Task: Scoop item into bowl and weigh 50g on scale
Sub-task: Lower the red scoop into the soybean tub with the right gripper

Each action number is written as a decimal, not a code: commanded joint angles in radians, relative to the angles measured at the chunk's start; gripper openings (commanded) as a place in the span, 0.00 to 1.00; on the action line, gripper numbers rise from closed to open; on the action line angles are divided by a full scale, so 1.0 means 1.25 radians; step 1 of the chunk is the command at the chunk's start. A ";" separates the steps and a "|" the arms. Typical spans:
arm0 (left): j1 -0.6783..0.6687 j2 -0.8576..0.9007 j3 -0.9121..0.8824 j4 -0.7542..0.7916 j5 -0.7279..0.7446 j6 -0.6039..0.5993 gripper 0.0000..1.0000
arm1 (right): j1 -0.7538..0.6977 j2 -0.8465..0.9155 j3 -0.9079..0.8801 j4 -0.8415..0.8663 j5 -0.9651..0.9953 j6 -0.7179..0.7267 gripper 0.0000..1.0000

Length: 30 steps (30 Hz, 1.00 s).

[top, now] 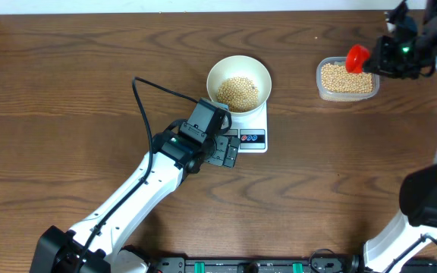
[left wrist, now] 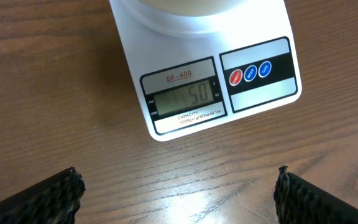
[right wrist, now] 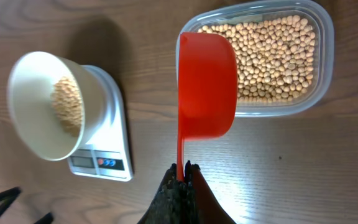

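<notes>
Only in the left wrist view can the scale (left wrist: 197, 68) be read, marked "SF-400" and "CAPACITY" with 50 displayed, the left gripper (left wrist: 178, 182) held wide open and empty before it, while beans (top: 238, 92) are held in the bowl (top: 237, 64) on it and a red scoop (right wrist: 207, 84) is clamped by the closed right gripper (right wrist: 182, 177) at the bean-filled clear tub (top: 347, 97).

The dark wooden table (top: 67, 68) carries 2 things: the white scale (top: 250, 127) and a clear tub (top: 319, 82), well apart.

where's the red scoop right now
In the overhead view the red scoop is at far right, held by the right pincer just above the clear tub.
</notes>
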 commanded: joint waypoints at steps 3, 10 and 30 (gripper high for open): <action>0.002 -0.006 -0.006 0.001 -0.010 0.004 1.00 | -0.041 -0.107 -0.060 0.012 -0.063 -0.022 0.01; 0.002 -0.006 -0.006 0.001 -0.010 0.004 1.00 | -0.103 -0.250 -0.298 0.169 -0.131 0.013 0.01; 0.002 -0.006 -0.006 0.001 -0.010 0.005 1.00 | -0.182 -0.375 -0.961 0.999 -0.217 0.551 0.01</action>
